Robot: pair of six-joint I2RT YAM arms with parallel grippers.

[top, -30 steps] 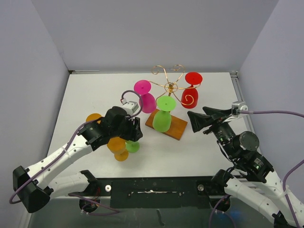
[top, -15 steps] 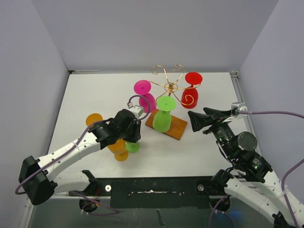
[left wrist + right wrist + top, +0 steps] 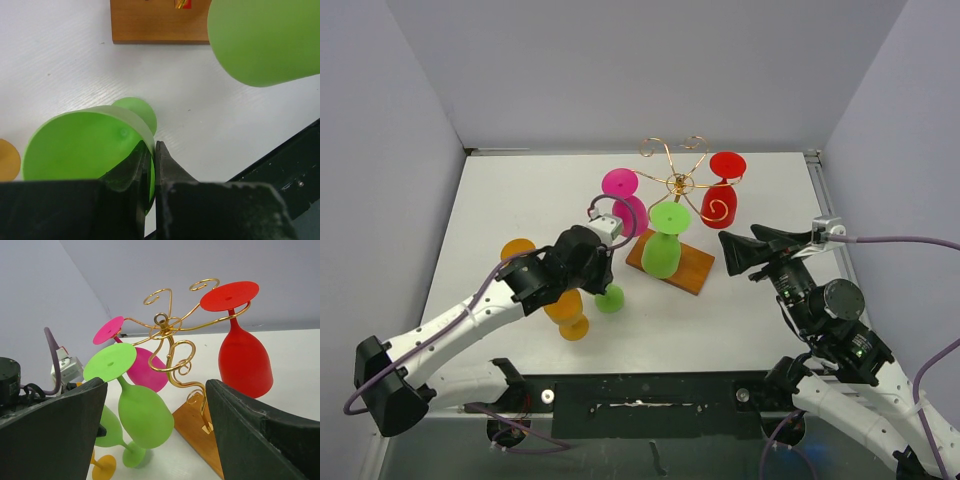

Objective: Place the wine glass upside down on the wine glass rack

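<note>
The left tool (image 3: 152,147) is clamped on the rim of the green wine glass (image 3: 85,145), pinching the bowl's wall from inside and outside; the glass is mouth up, foot toward the tabletop (image 3: 60,65), stem roughly vertical; the rack (image 3: 678,183) lies just ahead and rightward, so inverting comes first; the right tool (image 3: 732,255) gapes empty beyond the rack.
</note>
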